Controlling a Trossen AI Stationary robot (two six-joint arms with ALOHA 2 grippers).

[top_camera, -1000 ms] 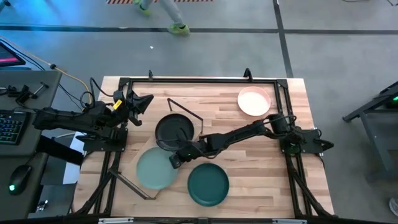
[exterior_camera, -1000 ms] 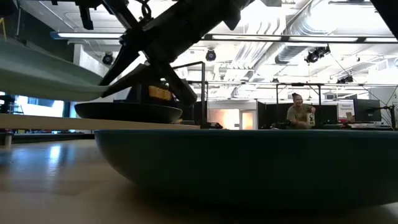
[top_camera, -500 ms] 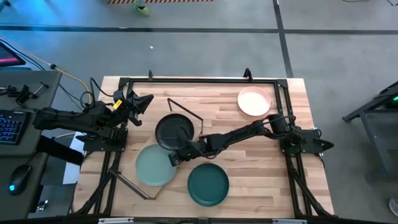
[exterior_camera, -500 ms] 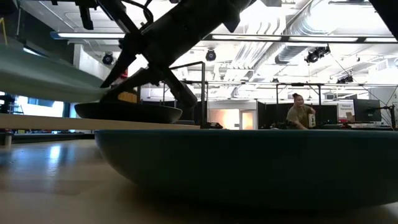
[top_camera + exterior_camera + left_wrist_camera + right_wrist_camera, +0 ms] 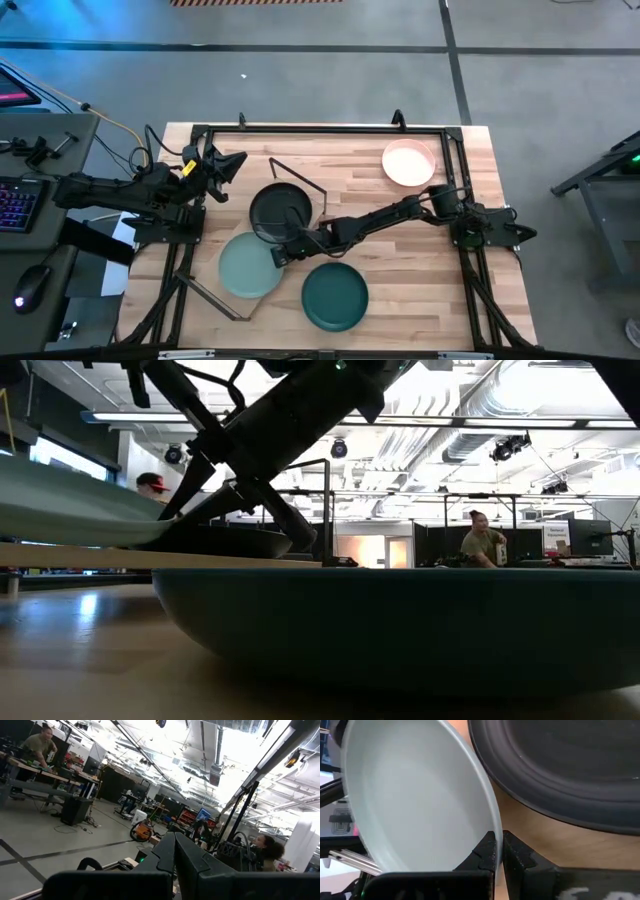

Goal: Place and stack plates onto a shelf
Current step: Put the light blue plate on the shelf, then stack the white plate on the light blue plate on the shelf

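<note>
My right gripper point(image 5: 278, 256) reaches over the table's middle and is shut on the pale sage green plate point(image 5: 245, 267), held low over the near part of the shelf board point(image 5: 545, 842). The black plate point(image 5: 279, 211) rests by its base on the same board, just beyond, also seen as the black plate point(image 5: 560, 765). The dark teal plate point(image 5: 334, 296) lies on the tabletop near the front; it fills the low view as the teal plate point(image 5: 400, 630). The cream-white plate point(image 5: 409, 163) lies at the far right. My left gripper point(image 5: 236, 160) waits raised at the table's left, shut on nothing. My right gripper pinches the sage plate's rim point(image 5: 489, 822) on its right side, one finger over the inside and one under the outside. The fingers point(image 5: 485, 851) come slanting down from the table's right. The plate tilts slightly, low over the board; whether it touches the board I cannot tell.
Thin black rod frames stand at the shelf's far end point(image 5: 296, 176) and near end point(image 5: 210, 294). A black frame point(image 5: 320, 128) runs round the tabletop's edges. Bare wood lies between the black and cream plates. People show in the room behind point(image 5: 483, 540).
My right gripper has moved down and slightly toward the table's left, still shut on the sage plate. The plate has sunk closer to the shelf board, next to the black plate.
</note>
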